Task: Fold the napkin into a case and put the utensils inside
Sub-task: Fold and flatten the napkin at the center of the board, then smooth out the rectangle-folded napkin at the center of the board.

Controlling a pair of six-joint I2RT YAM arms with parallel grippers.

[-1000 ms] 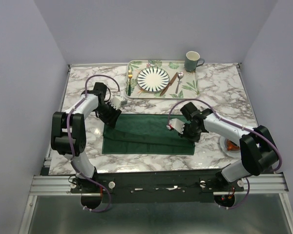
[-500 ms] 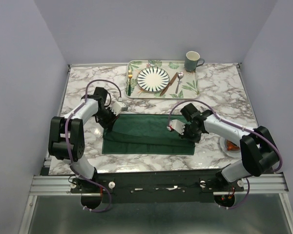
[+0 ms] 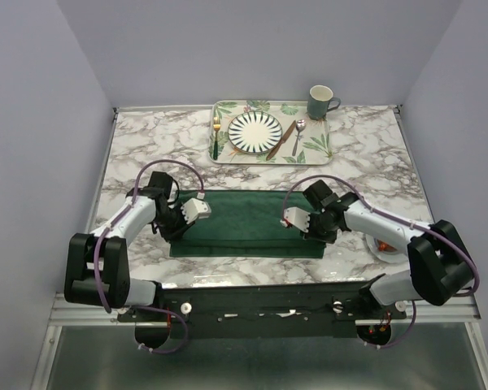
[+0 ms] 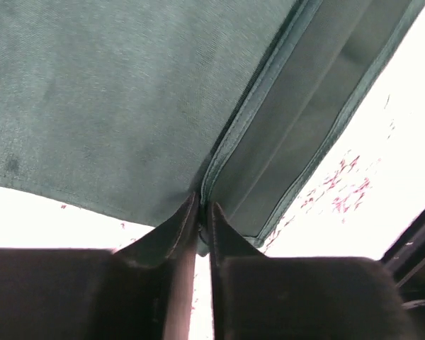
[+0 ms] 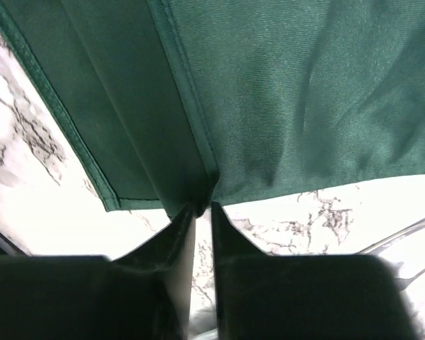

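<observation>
- Dark green cloth napkin (image 3: 248,221): lies flat on the white marble-pattern table (image 3: 146,138) between the 2 arms, near the front edge. It is folded into a wide band; the upper layer leaves a strip of the lower layer exposed along the near side.
- Left gripper (image 4: 203,205): positioned at the napkin's left end. The jaws stand a narrow slit apart, and the hemmed fold edge meets the fingertips. Whether the cloth is clamped cannot be told.
- Right gripper (image 5: 202,205): positioned at the napkin's right end. The jaws stand a narrow slit apart, and the fold edge runs into the tips. Clamping cannot be told here either.
- Leaf-patterned tray (image 3: 317,145): at the far side of the table, well apart from the napkin. It carries a round black-and-white striped plate (image 3: 255,132).
- Slim gold fork (image 3: 216,130): on the tray, left of the plate.
- Copper-brown knife (image 3: 281,138) and silver spoon (image 3: 298,136): side by side on the tray, right of the plate.
- Dark green mug (image 3: 320,102): at the tray's far right corner.
</observation>
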